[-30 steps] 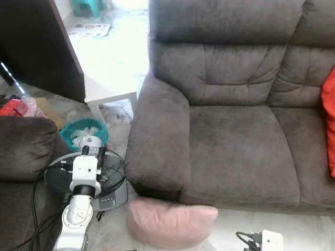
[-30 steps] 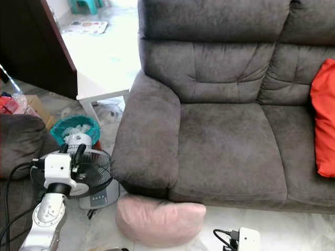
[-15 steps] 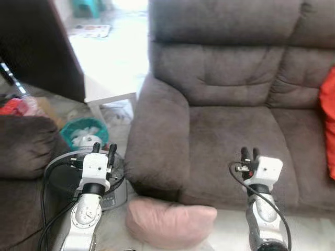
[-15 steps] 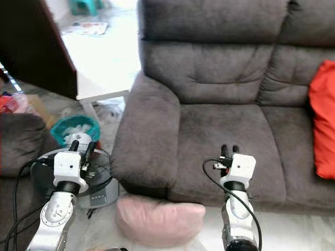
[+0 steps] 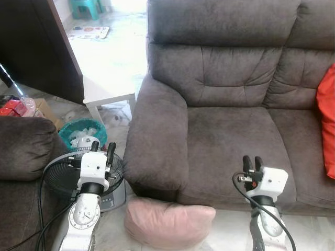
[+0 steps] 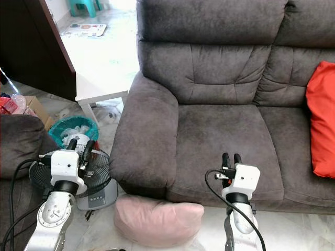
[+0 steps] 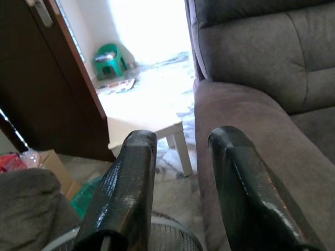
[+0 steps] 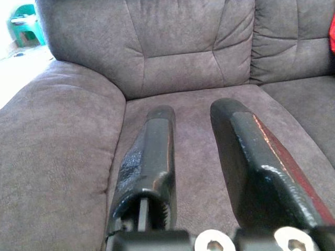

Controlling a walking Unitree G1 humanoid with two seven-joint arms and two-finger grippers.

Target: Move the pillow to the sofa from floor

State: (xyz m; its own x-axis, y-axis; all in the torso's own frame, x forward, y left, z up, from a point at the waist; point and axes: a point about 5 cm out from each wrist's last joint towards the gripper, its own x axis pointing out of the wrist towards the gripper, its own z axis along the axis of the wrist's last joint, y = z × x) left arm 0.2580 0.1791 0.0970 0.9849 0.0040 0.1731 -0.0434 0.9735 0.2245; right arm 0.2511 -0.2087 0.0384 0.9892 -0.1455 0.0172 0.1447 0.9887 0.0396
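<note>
A pale pink pillow (image 5: 168, 224) lies on the floor against the front of the dark grey sofa (image 5: 230, 141), below its left armrest. My left gripper (image 5: 102, 148) is raised to the left of the pillow, in front of a fan, open and holding nothing. My right gripper (image 5: 251, 162) is raised to the right of the pillow, in front of the sofa seat, also open and holding nothing. In the left wrist view the fingers (image 7: 131, 183) point past the armrest. In the right wrist view the fingers (image 8: 152, 157) point over the seat cushion.
A black floor fan (image 5: 63, 175) stands left of the pillow, with a teal bin (image 5: 81, 130) and a white low table (image 5: 107, 94) behind it. An orange cushion (image 6: 320, 125) lies on the sofa's right. Another dark sofa arm (image 5: 23, 146) is at far left.
Over the last second the right arm rose into view, the gripper from below the frame edge up in front of the sofa seat. The pillow has not moved.
</note>
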